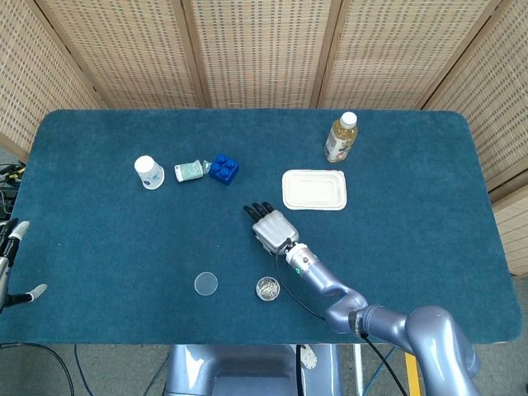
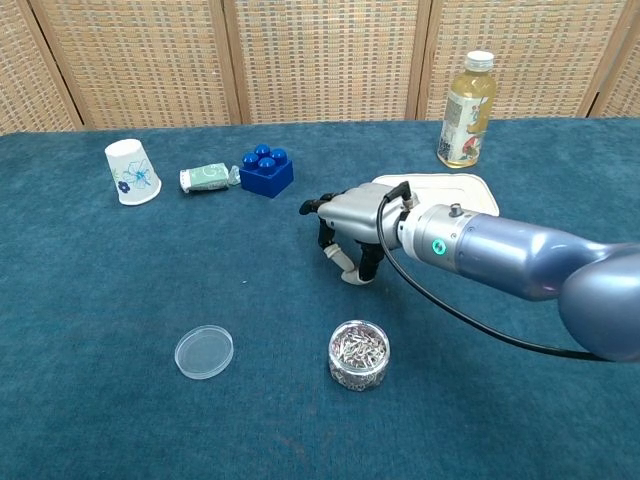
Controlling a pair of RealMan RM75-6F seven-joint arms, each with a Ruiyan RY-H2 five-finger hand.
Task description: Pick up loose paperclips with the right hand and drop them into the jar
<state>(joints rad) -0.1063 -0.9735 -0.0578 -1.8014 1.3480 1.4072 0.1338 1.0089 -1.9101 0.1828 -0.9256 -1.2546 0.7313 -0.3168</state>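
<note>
Chest view showed the right hand point(image 2: 345, 237) hanging palm-down just over the dark blue cloth-covered table point(image 2: 90, 300), beyond the small clear jar of silvery paperclips point(image 2: 359, 354) and well short of being above it. Its fingers point(image 2: 345, 268) were curled downward with the tips drawn close together near the cloth. Whether a clip sat between them could not be told, as anything there was too small to make out, and no loose paperclip showed on the cloth in either view.

If the fingertips had closed on nothing, the carry to the jar would have been wasted. If a clip was pinched, the thin wire could have slipped out on the way, since the jar's mouth was narrow and the hand was broad. A low approach risked knocking the light jar over and spilling its contents, or brushing the round clear plastic lid point(image 2: 204, 352) lying to the jar's left.

Head view put the left hand point(image 1: 11, 247) at the table's left edge, well apart from everything, fingers apart and holding nothing.
</note>
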